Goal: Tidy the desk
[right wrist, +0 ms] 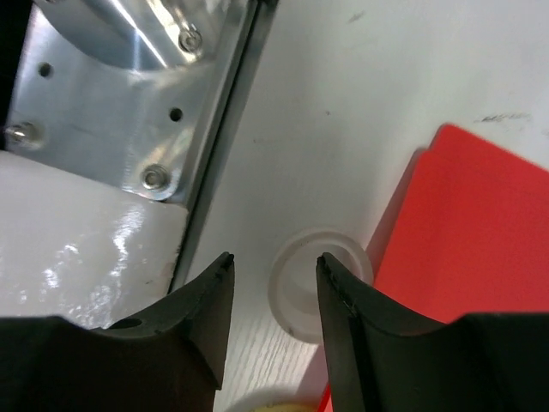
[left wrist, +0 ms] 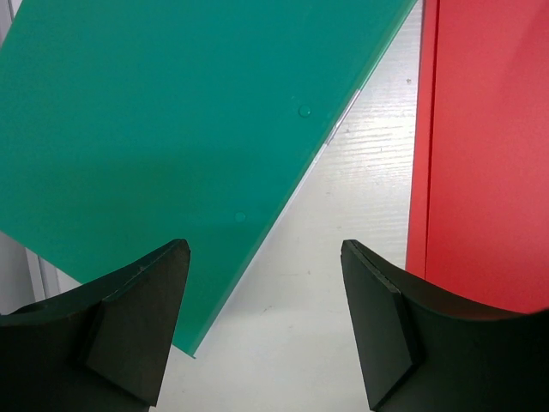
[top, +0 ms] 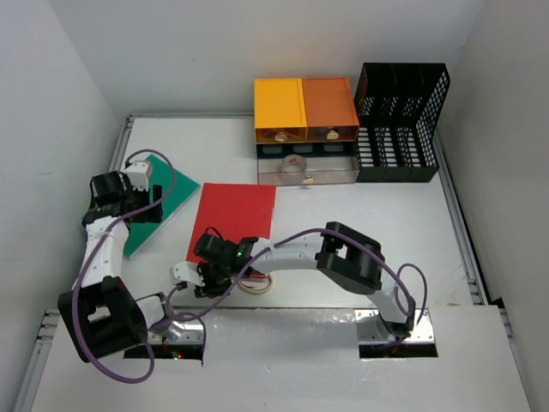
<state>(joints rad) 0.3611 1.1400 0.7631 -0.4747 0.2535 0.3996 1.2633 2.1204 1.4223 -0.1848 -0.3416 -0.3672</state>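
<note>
The white worktop (top: 377, 232) fills the top view, running from the arm bases at 6 o'clock to the back wall at 12. At 12 o'clock stands a drawer unit (top: 306, 110) with a yellow and an orange drawer on top. The clear drawer (top: 334, 172) below them juts forward and holds a roll of tape (top: 294, 166). A black mesh rack (top: 400, 120) sits at 1 o'clock.

A green sheet (top: 163, 202) lies at 9 o'clock, with a red folder (top: 236, 210) near the centre. The left fingers (left wrist: 137, 300) are spread wide over the green sheet's edge, gripping nothing. The right fingers (right wrist: 206, 318) are parted above a pale tape ring (right wrist: 296, 300) by the red folder's near corner, at 7 o'clock.
</note>
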